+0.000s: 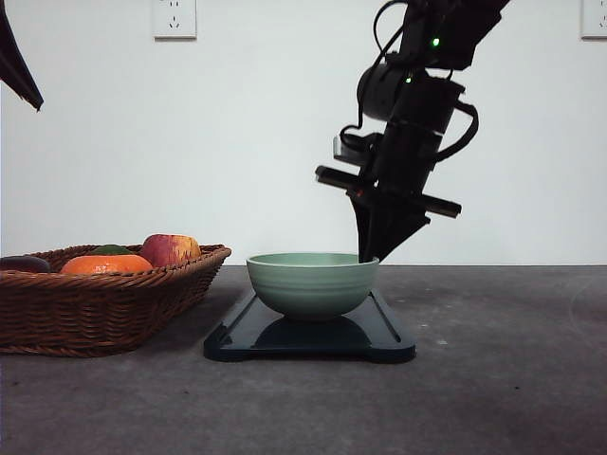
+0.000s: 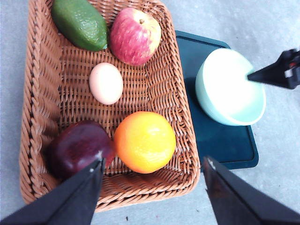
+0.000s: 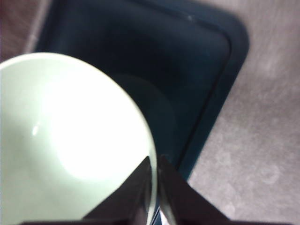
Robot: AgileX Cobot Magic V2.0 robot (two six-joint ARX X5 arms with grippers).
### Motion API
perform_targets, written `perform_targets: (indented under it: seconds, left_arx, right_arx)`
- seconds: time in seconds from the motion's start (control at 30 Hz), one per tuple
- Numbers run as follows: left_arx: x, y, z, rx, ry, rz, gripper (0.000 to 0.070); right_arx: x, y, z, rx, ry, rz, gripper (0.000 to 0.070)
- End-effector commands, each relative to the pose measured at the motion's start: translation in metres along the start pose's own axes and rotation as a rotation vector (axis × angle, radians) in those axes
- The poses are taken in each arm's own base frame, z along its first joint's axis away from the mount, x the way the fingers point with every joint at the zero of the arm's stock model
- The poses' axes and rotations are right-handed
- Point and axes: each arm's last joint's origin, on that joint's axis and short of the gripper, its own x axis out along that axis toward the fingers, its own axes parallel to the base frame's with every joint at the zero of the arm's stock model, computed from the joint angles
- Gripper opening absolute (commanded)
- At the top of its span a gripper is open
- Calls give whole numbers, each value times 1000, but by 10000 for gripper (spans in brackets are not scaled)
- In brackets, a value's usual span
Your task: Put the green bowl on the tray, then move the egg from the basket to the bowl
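Observation:
The pale green bowl (image 1: pixel 313 282) (image 2: pixel 229 89) (image 3: pixel 70 140) sits upright on the dark tray (image 1: pixel 313 341) (image 2: pixel 225 145) (image 3: pixel 187 70). My right gripper (image 1: pixel 372 254) (image 2: pixel 255 75) (image 3: pixel 155 161) points down at the bowl's right rim, its fingers pinched on the rim, one inside and one outside. A pale pinkish egg (image 2: pixel 106 83) lies in the middle of the wicker basket (image 1: pixel 95 303) (image 2: pixel 35 93), left of the tray. High above the basket's near end, my left gripper (image 2: pixel 152 187) hangs wide open and holds nothing.
Around the egg in the basket lie a red-yellow apple (image 2: pixel 135 35), a green fruit (image 2: pixel 79 23), an orange (image 2: pixel 144 141) and a dark purple fruit (image 2: pixel 77 147). Grey tabletop (image 1: pixel 503 360) stretches right of the tray. A white wall stands behind.

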Motion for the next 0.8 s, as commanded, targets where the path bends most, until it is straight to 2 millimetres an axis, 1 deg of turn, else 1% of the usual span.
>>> perform_targets:
  seconds: [0.0,0.1,0.13,0.2,0.23,0.27,0.4,0.53,0.63,0.77]
  left_arx:
    - [-3,-2,6,23,-21,-6,425]
    - [-3,-2,6,23,-20,-6,425]
    - [-3,-2,6,23,-20,-6,426]
    - [-3,-2,5,22,-18,-6,426]
    - [-3,-2,5,21,-17,-6,426]
    - [-3,-2,5,21,-17,-6,426]
    - [-3,-2,5,21,-16,-6,426]
    - [-3,-2,5,21,-16,-6,426]
    - [-3,-2,5,22,-16,-6,426]
    - [-3,-2,5,21,-16,-6,426]
  right_arx:
    - [4,5,4,-2,-10,7,0]
    - [5,5,4,-1,-4,7,17]
    - [5,5,4,-1,-1,10,53]
    - [5,6,3,-3,3,11,203]
    - [6,7,3,-5,3,12,263]
    - [5,8,3,-6,6,12,278]
    - [-6,10,2,-1,44,2,281]
    - [-32,15,1,-29,47,-5,280]
    - [-51,21,-2,-47,5,-34,280]
    - [-68,25,-10,-70,-104,-74,279]
